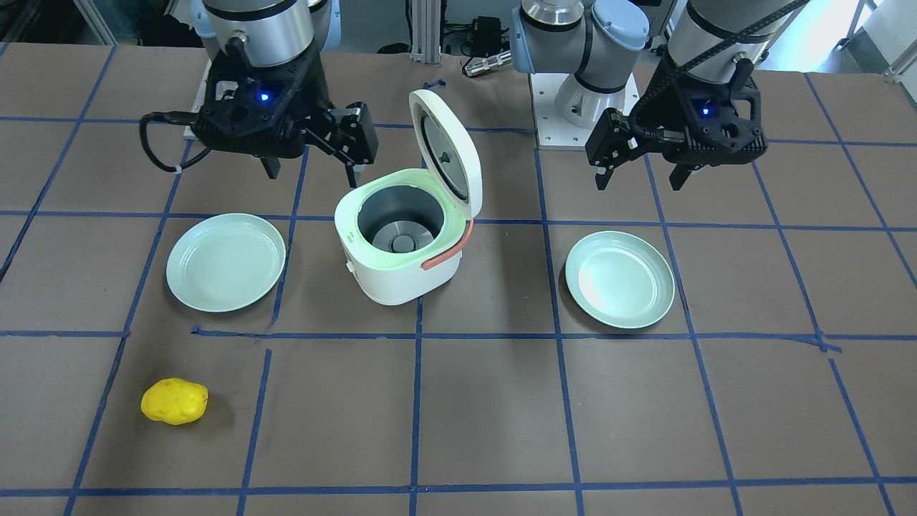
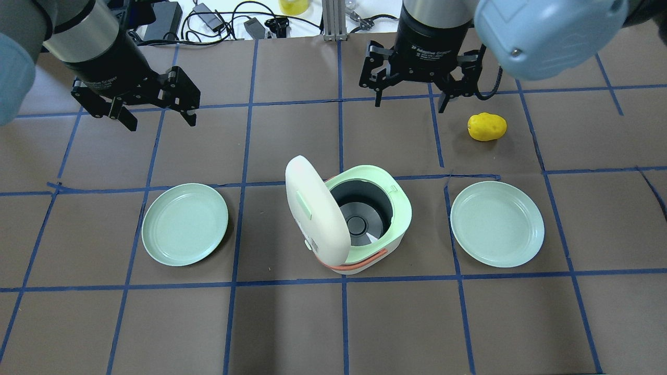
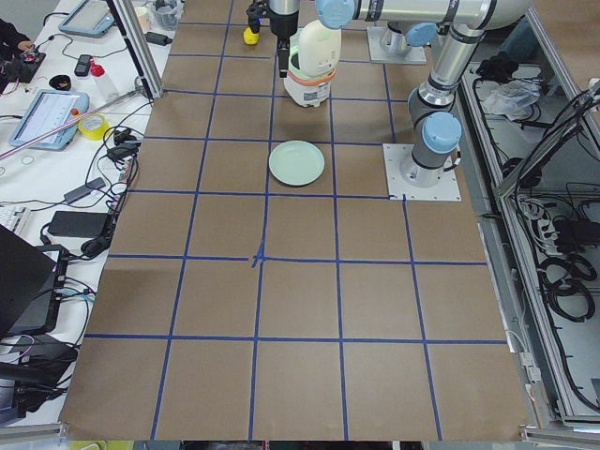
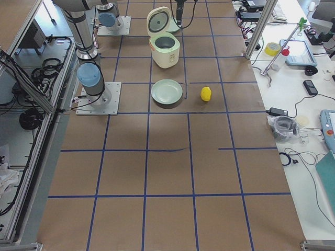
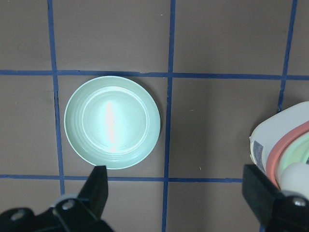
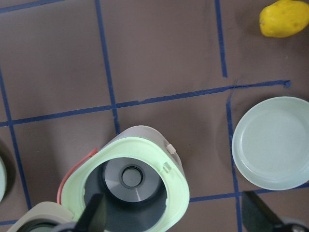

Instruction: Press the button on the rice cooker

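Rice cooker (image 1: 401, 276) upright at mid-table (image 1: 501, 430). White body, pale green top rim, salmon handle (image 1: 448, 252) down along the rim. Lid (image 1: 453, 147) swung open, near vertical. Grey inner pot (image 1: 397, 218) exposed. 1 small white button (image 1: 349, 266) opposite the hinge.

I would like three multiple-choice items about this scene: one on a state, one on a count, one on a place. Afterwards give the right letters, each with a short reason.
1. The rice cooker has its lid: A) raised open; B) shut; C) taken off entirely.
2. The pale green plates number: A) one; B) two; C) three.
3. The yellow object lies: A) on a plate; B) inside the rice cooker; C) on the bare table.

Answers:
1 A: the lid stands up and the inner pot shows.
2 B: one plate lies on each side of the rice cooker.
3 C: it rests on the brown table, apart from both plates.
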`<state>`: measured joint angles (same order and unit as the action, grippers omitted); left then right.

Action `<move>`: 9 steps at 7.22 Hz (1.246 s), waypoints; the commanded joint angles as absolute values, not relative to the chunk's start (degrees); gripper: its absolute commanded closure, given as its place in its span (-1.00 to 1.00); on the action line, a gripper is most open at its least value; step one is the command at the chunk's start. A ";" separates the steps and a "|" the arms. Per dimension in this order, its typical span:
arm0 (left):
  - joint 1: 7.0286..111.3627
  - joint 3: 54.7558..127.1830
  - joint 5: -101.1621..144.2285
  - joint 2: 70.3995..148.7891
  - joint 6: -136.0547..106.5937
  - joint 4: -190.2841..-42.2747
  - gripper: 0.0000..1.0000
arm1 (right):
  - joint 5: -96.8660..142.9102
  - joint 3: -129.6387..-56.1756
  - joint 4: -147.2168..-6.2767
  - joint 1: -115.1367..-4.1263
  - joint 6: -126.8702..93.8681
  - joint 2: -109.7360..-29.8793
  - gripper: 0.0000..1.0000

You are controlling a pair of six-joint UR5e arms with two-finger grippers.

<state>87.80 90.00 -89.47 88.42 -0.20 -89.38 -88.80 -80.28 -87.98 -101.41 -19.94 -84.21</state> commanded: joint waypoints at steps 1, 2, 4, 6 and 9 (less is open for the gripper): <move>87.80 90.00 -89.47 88.42 -0.26 -89.38 -1.00 | -90.35 -80.42 -86.22 -93.55 -14.79 -84.29 -1.00; 87.80 90.00 -89.47 88.42 -0.26 -89.38 -1.00 | -90.61 -80.59 -85.87 -90.64 -14.50 -84.20 -1.00; 87.80 90.00 -89.47 88.42 -0.18 -89.38 -1.00 | -90.53 -80.25 -85.87 -89.21 -14.50 -84.55 -1.00; 87.80 90.00 -89.47 88.42 -0.18 -89.38 -1.00 | -90.61 -80.68 -84.47 -89.30 -14.41 -84.99 -1.00; 87.80 90.00 -89.47 88.42 -0.18 -89.38 -1.00 | -90.79 -80.77 -84.29 -89.30 -14.41 -84.90 -1.00</move>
